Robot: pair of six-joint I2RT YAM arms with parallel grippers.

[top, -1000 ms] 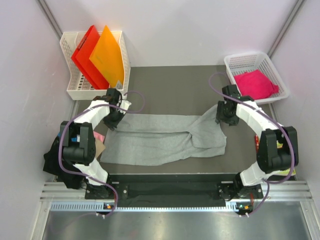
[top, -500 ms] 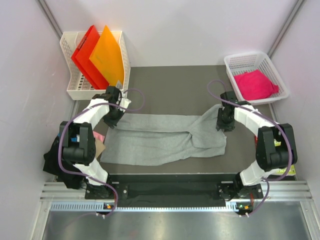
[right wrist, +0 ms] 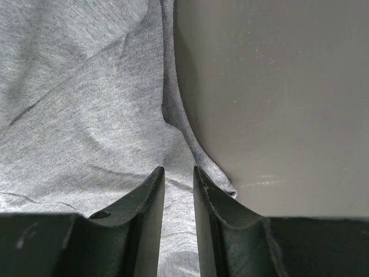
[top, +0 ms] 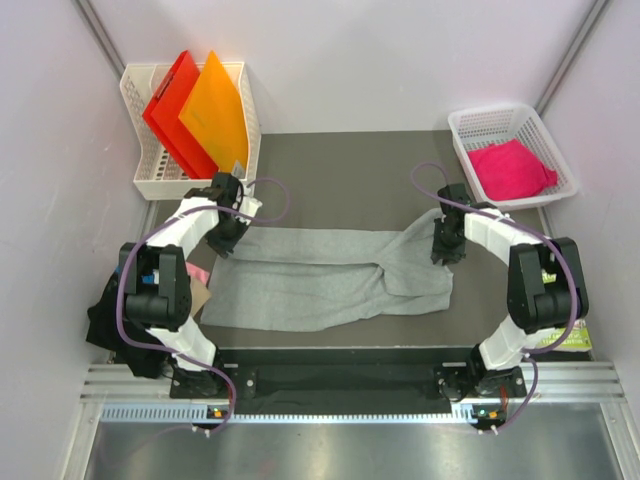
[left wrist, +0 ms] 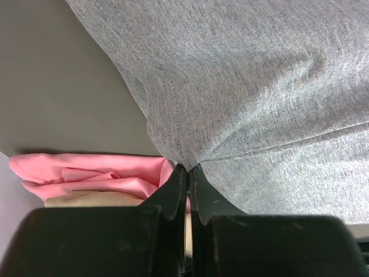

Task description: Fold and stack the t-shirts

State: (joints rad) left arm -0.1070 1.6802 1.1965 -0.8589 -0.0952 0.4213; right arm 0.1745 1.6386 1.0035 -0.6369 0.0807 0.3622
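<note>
Left wrist view: your left gripper (left wrist: 187,169) pinches the grey t-shirt (left wrist: 259,86), cloth spreading ahead. The right gripper (right wrist: 177,171) hangs slightly parted over its edge. Likely fold setup, so close it before lifting.

Grey t-shirt (top: 320,275): large, plain light grey, lying flat across the middle of the counter (top: 340,170). It is spread wide left to right and partly folded over itself, with creases and a rumpled lump toward its right end. Its far-left edge is pinched in the left gripper (left wrist: 188,173).

Pink t-shirt (top: 512,168): bright pink, bunched loosely inside the white basket (top: 488,112) at the far right.

Black t-shirt (top: 103,322): a dark heap at the near-left edge, mostly hidden; its print cannot be made out.
</note>
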